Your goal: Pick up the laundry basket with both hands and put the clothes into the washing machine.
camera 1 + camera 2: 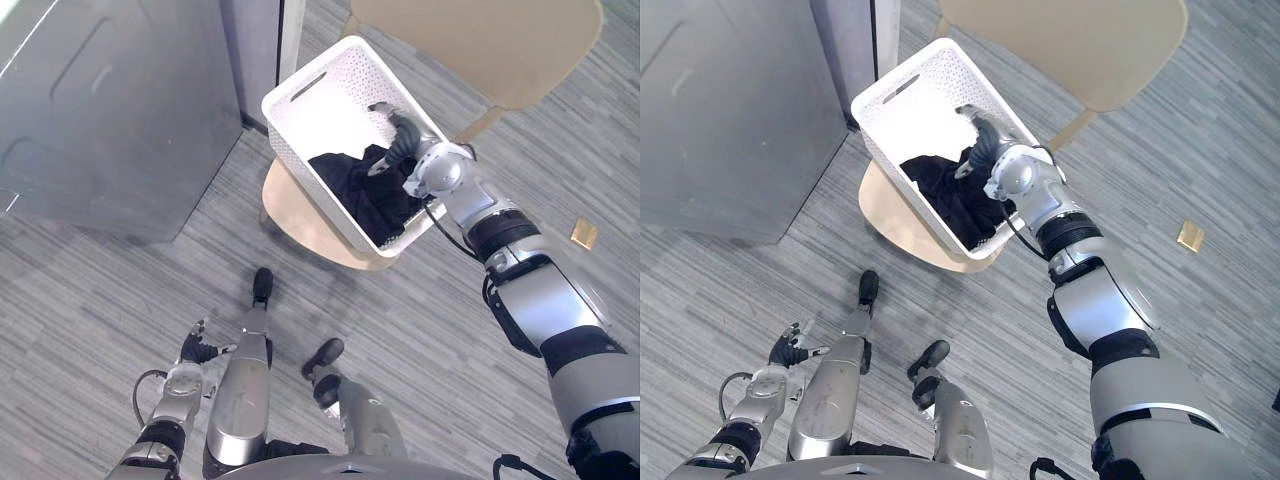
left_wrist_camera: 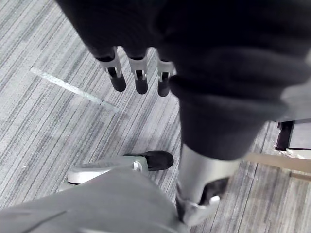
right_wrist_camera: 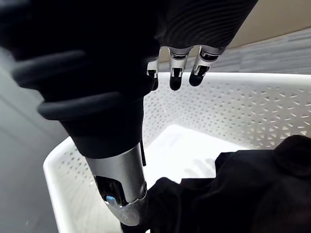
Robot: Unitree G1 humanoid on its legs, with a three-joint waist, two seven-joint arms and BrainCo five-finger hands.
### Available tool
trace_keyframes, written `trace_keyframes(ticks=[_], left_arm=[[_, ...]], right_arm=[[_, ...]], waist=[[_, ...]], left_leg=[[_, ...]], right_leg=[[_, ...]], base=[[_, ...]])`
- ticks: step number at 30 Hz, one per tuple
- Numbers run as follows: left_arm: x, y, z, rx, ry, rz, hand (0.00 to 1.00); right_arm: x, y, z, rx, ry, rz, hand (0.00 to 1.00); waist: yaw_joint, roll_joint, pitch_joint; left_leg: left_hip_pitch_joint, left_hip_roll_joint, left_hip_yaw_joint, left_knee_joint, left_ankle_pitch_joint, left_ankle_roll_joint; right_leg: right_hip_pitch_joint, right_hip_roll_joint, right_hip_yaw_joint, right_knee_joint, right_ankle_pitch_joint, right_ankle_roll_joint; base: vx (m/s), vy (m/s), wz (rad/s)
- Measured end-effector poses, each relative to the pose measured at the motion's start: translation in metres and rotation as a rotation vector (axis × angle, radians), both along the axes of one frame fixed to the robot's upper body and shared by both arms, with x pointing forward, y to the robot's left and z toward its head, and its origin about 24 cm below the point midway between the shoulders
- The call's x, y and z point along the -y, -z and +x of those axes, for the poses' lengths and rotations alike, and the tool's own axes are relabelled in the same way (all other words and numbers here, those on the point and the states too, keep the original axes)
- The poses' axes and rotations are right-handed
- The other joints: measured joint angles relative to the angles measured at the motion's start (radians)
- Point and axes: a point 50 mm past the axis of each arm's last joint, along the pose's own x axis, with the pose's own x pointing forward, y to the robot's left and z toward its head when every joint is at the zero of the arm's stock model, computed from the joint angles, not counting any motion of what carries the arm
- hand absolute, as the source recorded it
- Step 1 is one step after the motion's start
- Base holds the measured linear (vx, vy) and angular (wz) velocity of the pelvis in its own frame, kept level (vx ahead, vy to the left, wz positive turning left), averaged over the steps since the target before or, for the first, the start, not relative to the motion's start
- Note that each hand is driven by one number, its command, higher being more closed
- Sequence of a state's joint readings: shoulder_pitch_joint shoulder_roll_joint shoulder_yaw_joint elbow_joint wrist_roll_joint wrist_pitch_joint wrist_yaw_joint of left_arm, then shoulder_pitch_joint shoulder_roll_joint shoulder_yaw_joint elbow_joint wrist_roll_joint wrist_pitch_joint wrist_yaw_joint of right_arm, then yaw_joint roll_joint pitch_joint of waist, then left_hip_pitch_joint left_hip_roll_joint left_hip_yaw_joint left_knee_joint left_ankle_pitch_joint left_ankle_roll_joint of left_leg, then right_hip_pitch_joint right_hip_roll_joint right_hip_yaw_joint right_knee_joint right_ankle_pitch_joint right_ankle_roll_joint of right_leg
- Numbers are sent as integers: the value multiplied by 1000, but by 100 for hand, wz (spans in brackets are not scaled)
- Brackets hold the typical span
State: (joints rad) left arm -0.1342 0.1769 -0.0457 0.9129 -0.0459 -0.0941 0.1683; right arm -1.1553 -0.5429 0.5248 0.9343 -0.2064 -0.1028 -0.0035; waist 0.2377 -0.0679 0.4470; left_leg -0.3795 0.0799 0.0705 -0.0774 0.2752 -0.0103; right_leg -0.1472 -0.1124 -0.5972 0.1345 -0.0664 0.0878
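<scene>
A white perforated laundry basket (image 1: 300, 80) stands on a round pale wooden chair seat. Black clothes (image 1: 365, 195) lie bunched in the half of the basket nearer me. My right hand (image 1: 400, 140) reaches in over the basket's right rim and hovers just above the clothes. In the right wrist view its fingers (image 3: 176, 77) are straight and hold nothing, with the clothes (image 3: 243, 194) below and the basket wall (image 3: 233, 111) behind. My left hand (image 1: 195, 348) hangs low at the lower left above the floor, its fingers (image 2: 141, 77) relaxed and empty.
A large grey machine or cabinet (image 1: 110, 110) stands at the upper left, close to the basket's far corner. The chair's beige backrest (image 1: 480, 40) stands behind the basket. A small tan object (image 1: 584, 234) lies on the grey striped floor at the right.
</scene>
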Motion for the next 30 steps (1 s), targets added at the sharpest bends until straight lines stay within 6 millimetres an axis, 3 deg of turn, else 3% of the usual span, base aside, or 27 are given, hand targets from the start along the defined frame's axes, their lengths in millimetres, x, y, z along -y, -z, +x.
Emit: trace_keyframes(ticks=[5, 10, 16, 24, 30], left_arm=[[3, -3, 6, 20, -6, -18, 0], [12, -5, 11, 39, -15, -52, 0], [16, -13, 21, 91, -32, -79, 0], [27, -28, 36, 179, -55, -140, 0], [44, -39, 47, 246, -69, -210, 0]], right_arm=[[21, 2, 2, -5, 94, 57, 0], [30, 9, 3, -38, 143, 36, 0], [42, 8, 2, -32, 192, 85, 0], [46, 8, 0, 3, 210, 135, 0], [42, 8, -3, 32, 182, 168, 0]], waist=[[5, 12, 14], [17, 37, 33], [17, 49, 51], [20, 51, 54], [5, 51, 54]], left_leg=[[-38, 1, -21, 0, 7, -2], [-79, 5, -23, 0, 10, -2], [-144, 5, -45, 3, 18, -8], [-201, 8, -48, 24, 17, -10], [-253, 13, -50, 47, 14, -14]], right_leg=[[-36, 1, -18, 23, -15, -7], [-84, -1, -18, 40, -21, -11], [-149, -7, -39, 77, -46, -13], [-216, -23, -46, 144, -86, -22], [-270, -34, -49, 191, -105, -30]], base=[[47, -18, 8], [26, -7, -4], [43, -15, 5], [24, -26, 1], [-2, -6, 0]])
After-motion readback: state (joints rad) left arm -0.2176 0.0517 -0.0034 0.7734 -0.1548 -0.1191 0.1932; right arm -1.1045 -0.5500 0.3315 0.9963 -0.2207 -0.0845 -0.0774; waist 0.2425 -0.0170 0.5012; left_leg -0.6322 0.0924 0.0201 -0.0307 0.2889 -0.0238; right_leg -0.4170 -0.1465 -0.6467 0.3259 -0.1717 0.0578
